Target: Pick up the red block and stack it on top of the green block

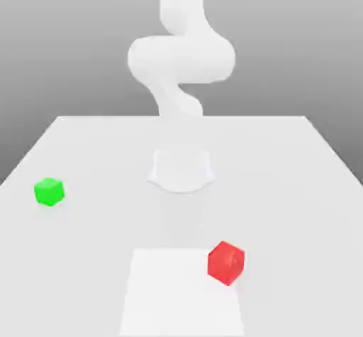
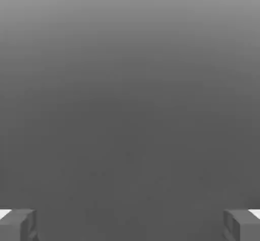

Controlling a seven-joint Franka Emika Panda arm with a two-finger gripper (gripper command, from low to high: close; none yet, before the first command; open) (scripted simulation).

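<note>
Standing wide apart, the two fingertips (image 2: 29,225) of the gripper (image 2: 130,227) face each other across an open gap in the hand view, and nothing is clamped between them! Over to the exterior view, and there's the red block (image 1: 226,263), bright as you like, out on the near part of the pale table (image 1: 283,186), a bit to the exterior view's right of the middle. It overlaps the side border of a whiter rectangular patch (image 1: 170,293), close to that patch's far right corner, and it's turned so that one corner points toward the camera.

And the green block (image 1: 49,191)? Away toward the table's left edge as the exterior view has it, farther back than the red one, also sitting at an angle. The two blocks are well apart, no stack between them, with a broad stretch of tabletop separating the pair.

Behind it all rises the white arm (image 1: 181,59), its base (image 1: 181,172) planted midway between the table's left and right edges, nearer the camera than the far edge, its upper links climbing out through the top of the exterior view!
</note>
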